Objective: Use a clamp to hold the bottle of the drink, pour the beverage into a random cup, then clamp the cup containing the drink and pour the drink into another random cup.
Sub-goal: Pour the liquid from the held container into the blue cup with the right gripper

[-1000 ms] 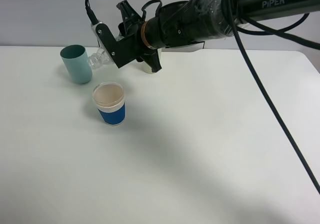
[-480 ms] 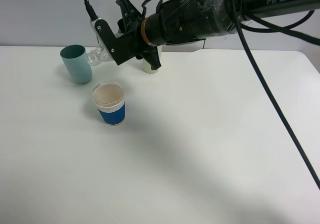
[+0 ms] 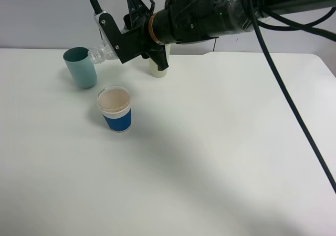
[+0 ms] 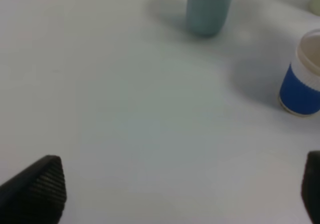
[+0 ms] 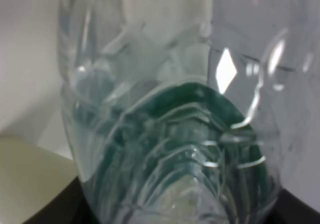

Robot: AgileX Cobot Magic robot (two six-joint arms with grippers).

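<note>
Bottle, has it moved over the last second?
Yes. The bottle has shifted up and left, its mouth now near the teal cup's rim.

Seen from high up, the right claw (image 3: pixel 111 45) hides most of the bottle (image 3: pixel 98 53); only its clear neck shows. The arm (image 3: pixel 199 20) covers part of the cream cup (image 3: pixel 159 71), at 1 o'clock from the blue cup (image 3: pixel 115 111). The left wrist frame crops the teal cup (image 4: pixel 210 7).

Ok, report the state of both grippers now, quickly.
Left gripper: open, holding nothing.
Right gripper: shut on the clear bottle, which is tilted toward the teal cup.
</note>
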